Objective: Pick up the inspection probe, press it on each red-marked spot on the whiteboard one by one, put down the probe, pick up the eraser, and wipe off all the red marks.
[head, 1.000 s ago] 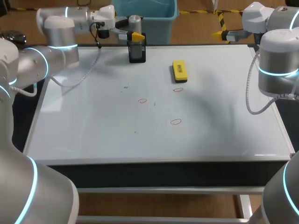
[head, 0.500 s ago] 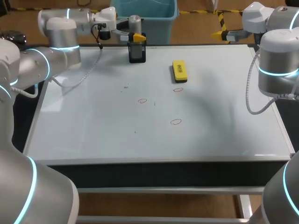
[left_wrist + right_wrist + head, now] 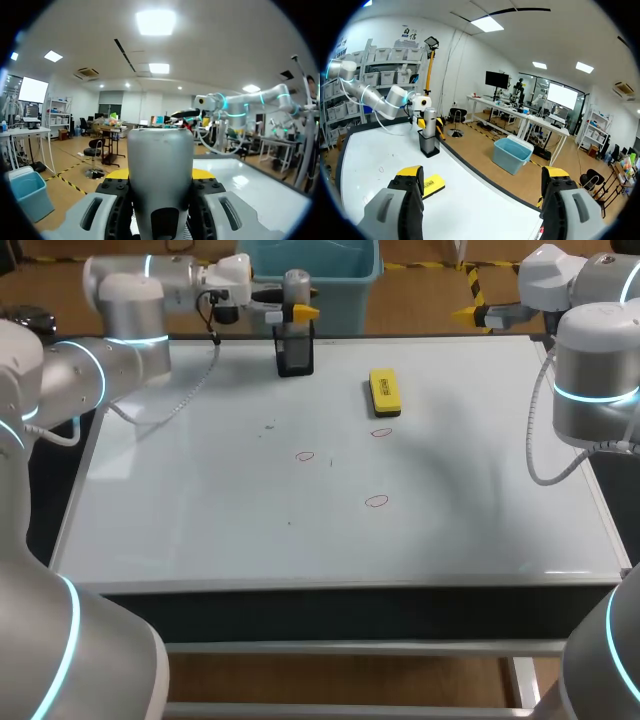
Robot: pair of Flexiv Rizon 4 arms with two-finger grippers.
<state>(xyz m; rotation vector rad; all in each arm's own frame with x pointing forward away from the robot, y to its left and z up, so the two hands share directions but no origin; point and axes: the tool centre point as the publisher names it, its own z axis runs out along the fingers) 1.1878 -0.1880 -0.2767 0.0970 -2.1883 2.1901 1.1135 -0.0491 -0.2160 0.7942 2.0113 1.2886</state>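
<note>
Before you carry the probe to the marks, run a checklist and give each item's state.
1. Left gripper shut on inspection probe: ok.
2. Probe clear of black holder: not ok, its lower end looks to be inside.
3. Red marks on whiteboard in sight: ok; left mark, far mark, near mark.
4. Yellow eraser off the marks: ok, beside the far mark, not on it.
5. Right gripper open, at the table's right side: ok.

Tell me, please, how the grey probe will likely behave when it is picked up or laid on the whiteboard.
Laid down, it probably rolls: the probe is a smooth round cylinder. It looks rigid, since it stands straight in the left hand. Upright, it may tip, being tall and narrow; the black holder avoids that.
</note>
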